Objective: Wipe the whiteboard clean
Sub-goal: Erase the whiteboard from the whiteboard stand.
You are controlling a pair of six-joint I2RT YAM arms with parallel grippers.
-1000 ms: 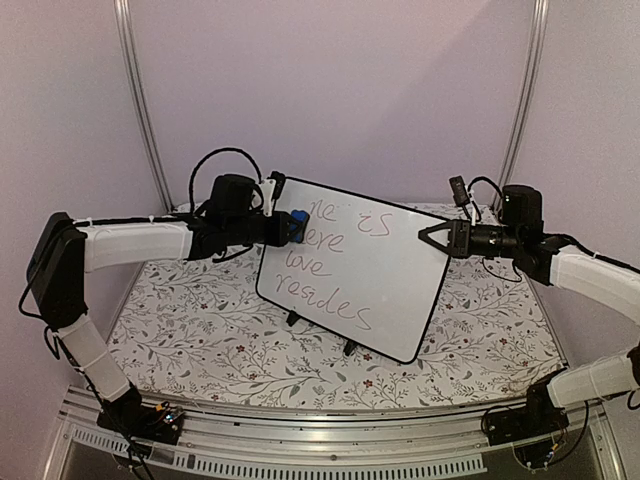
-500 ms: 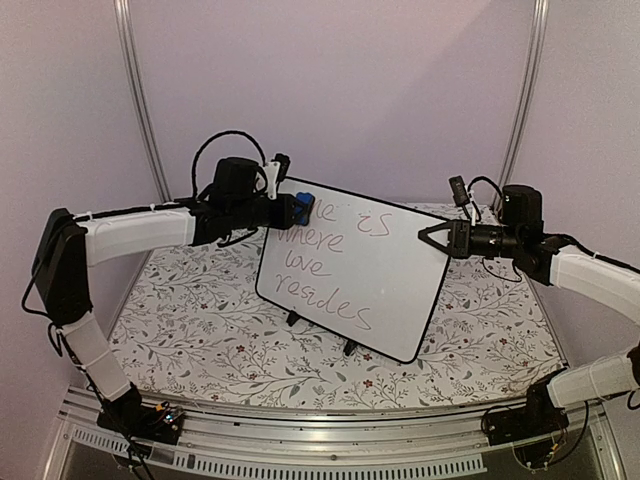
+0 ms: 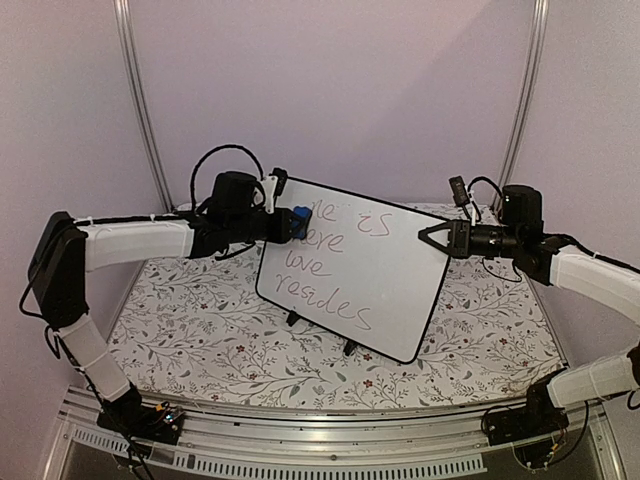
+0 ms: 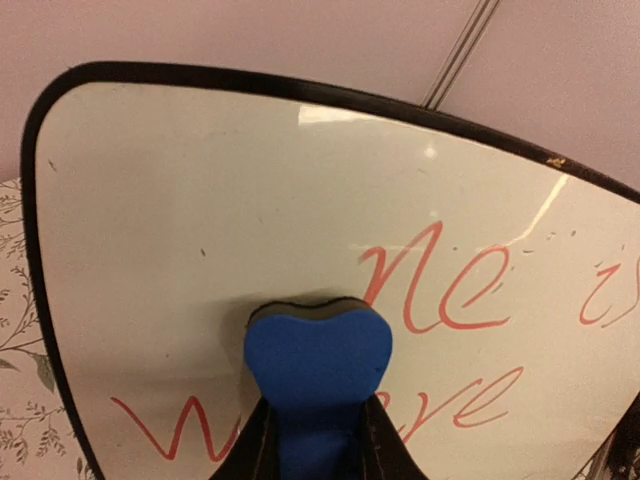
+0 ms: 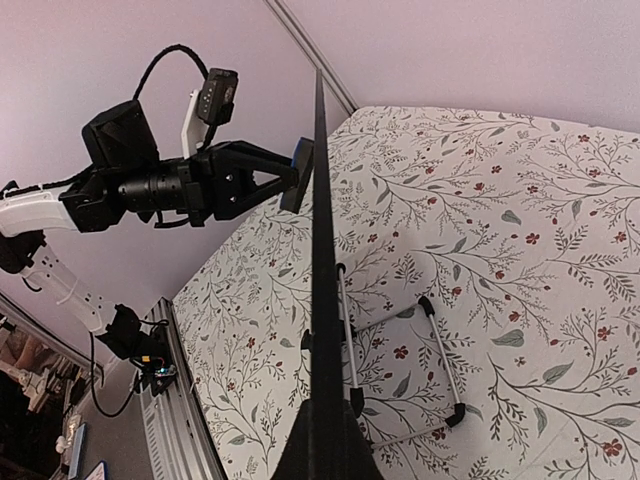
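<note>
Floral-print table (image 3: 180, 340) lies under both arms. The whiteboard (image 3: 370, 275) stands tilted mid-table on a wire stand (image 5: 442, 355). The left gripper (image 3: 288, 224) is clenched on a blue eraser (image 4: 318, 360), pressed against the board's upper left over the start of the second line. The right gripper (image 3: 432, 240) is clamped on the board's right edge. Legible: "ne is", "W…ere", "love", "resides"

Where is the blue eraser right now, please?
In the top view the blue eraser sits left of centre, clamped in the left gripper and pressed against the whiteboard's upper-left area, just left of the handwriting's top line.
</note>
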